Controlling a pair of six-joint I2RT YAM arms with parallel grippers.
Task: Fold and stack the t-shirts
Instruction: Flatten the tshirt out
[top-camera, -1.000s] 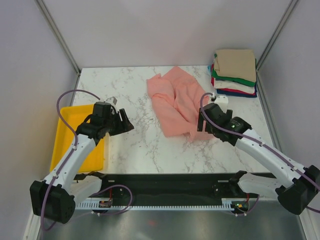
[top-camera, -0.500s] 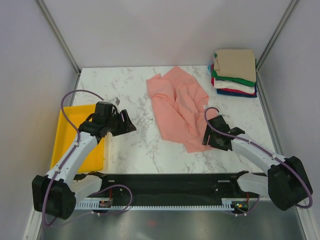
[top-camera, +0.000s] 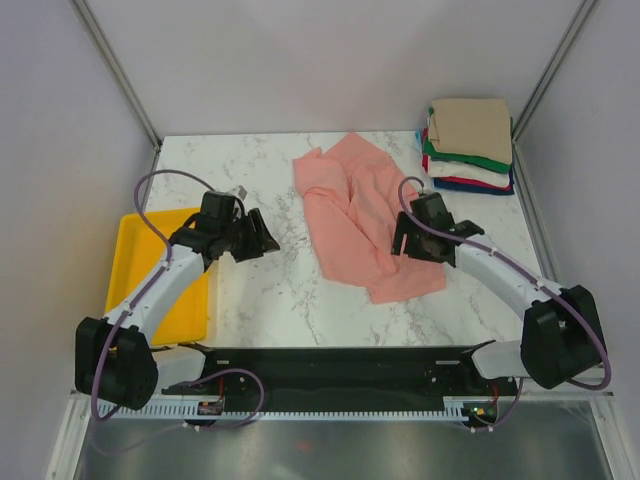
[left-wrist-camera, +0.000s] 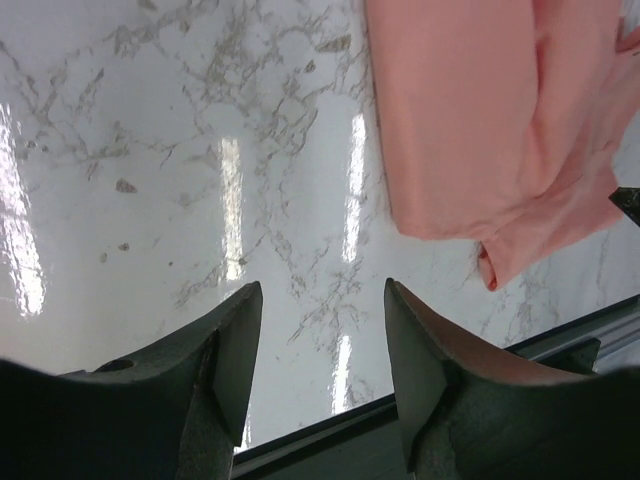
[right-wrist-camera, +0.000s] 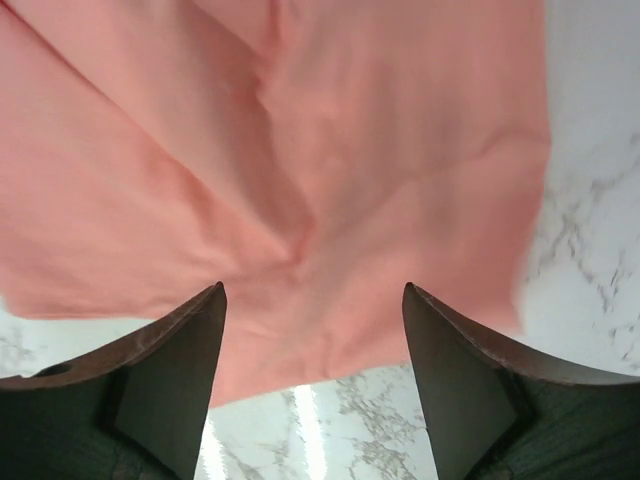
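Note:
A salmon-pink t-shirt (top-camera: 358, 213) lies crumpled and unfolded on the marble table, from the back middle toward the front right. Folded t-shirts (top-camera: 468, 145) sit stacked at the back right corner, tan on top, then green, white, red and blue. My right gripper (top-camera: 404, 233) hovers at the pink t-shirt's right edge, open and empty; in the right wrist view the pink t-shirt (right-wrist-camera: 300, 180) fills the space beyond the gripper (right-wrist-camera: 315, 300). My left gripper (top-camera: 262, 238) is open over bare marble, left of the shirt. Its wrist view has the gripper (left-wrist-camera: 323, 300) with the pink t-shirt (left-wrist-camera: 480, 120) at upper right.
A yellow plastic tray (top-camera: 140, 270) sits at the left edge of the table, under the left arm. Grey walls close in the table on three sides. The black rail (top-camera: 330, 365) runs along the near edge.
The shirt's near corner dropped flat, and the right gripper came down over the shirt's right edge. The left gripper crept rightward toward the shirt, narrowing a little.

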